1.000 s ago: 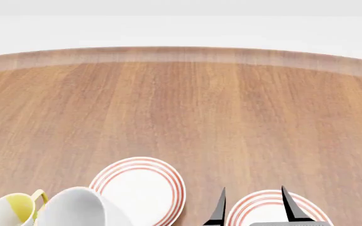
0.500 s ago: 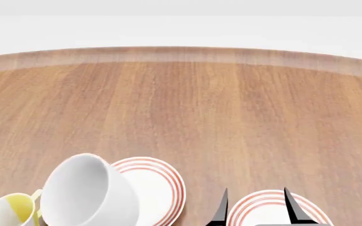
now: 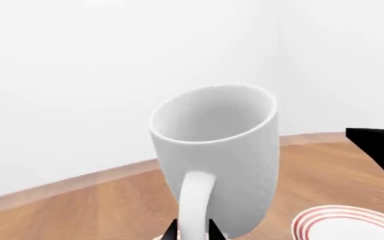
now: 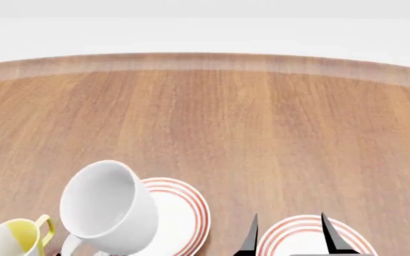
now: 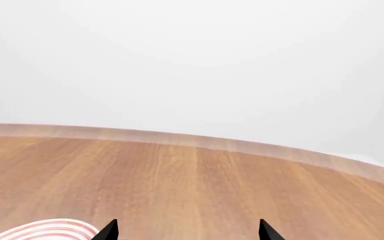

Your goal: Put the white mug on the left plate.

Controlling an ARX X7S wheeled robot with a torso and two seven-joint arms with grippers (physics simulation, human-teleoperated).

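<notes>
The white mug [image 4: 109, 208] is tall, plain and glossy. It hangs tilted in the air over the left side of the left plate [image 4: 180, 216], a white plate with thin red rings. My left gripper [image 3: 193, 232] is shut on the mug's loop handle [image 3: 195, 205], with one black fingertip on each side of it. The mug's body [image 3: 222, 150] fills the middle of the left wrist view, mouth turned up. In the head view the left gripper's black fingertips just show at the frame's bottom edge. My right gripper [image 4: 290, 237] is open and empty above the right plate.
A smaller white mug with yellow inside and handle [image 4: 16, 237] stands left of the held mug. The right plate [image 4: 308, 234] lies at the near right; its rim shows in the right wrist view [image 5: 45, 230]. A red-ringed plate [image 3: 352, 225] and a black arm part [image 3: 379, 145] lie beyond the mug. The table's far edge [image 4: 205, 61] curves across.
The white mug has risen, moved farther from me and turned more upright, its mouth now facing up. The right gripper has hardly moved.
</notes>
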